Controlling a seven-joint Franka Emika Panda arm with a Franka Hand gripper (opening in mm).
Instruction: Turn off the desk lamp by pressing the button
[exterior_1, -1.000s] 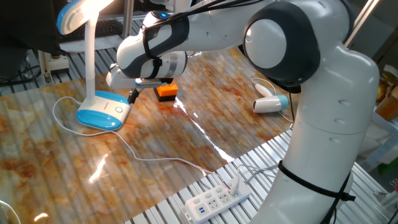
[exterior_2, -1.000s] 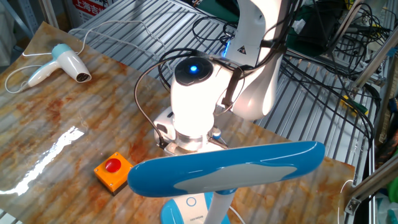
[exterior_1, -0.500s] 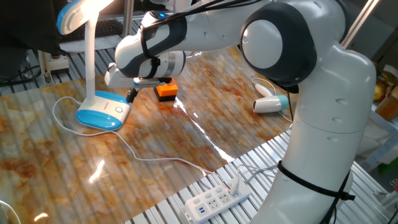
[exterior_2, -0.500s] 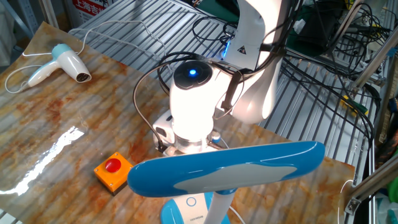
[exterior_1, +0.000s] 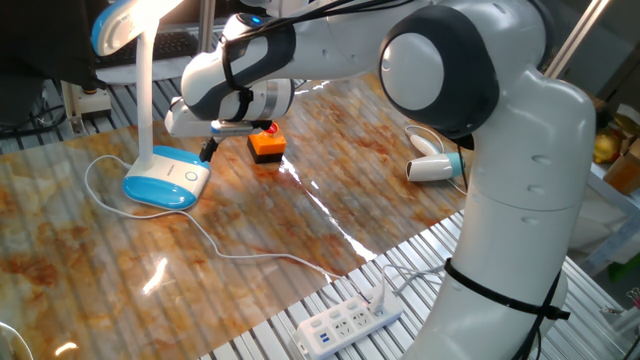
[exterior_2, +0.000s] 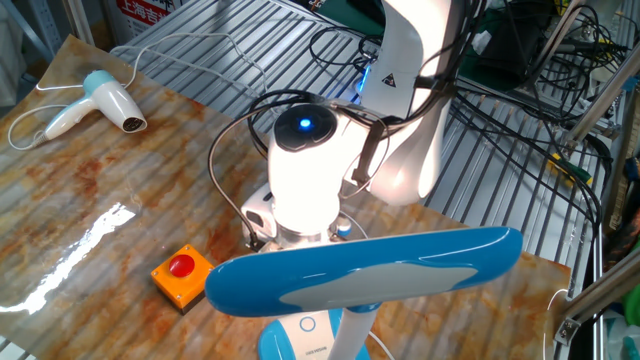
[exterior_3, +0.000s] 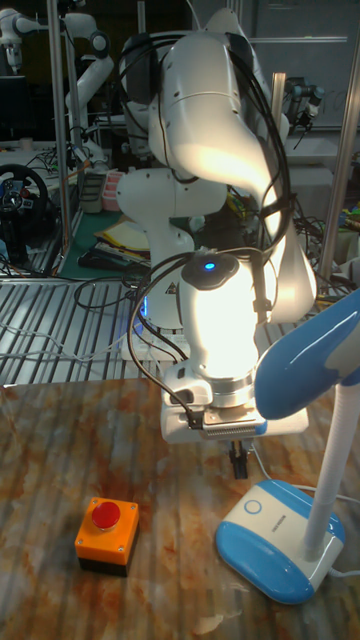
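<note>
Tall fixed view shows the hand (exterior_3: 238, 462), its grip state impossible to tell, just above the desk lamp (exterior_3: 278, 539) base near the counter's edge, button (exterior_3: 252, 507) seemingly unpressed, lamp apparently lit.

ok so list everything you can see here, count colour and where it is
desk lamp: one, blue and white, lit, far end of the table
button: one, white, on the lamp base
push-button box: one, red on orange, beside the lamp base
hair dryer: one, white and blue, opposite end
power strip: one, white, on the metal rack by the table edge
table: one, marbled orange-brown
gripper: one, dark fingers, above the table next to the lamp base
</note>
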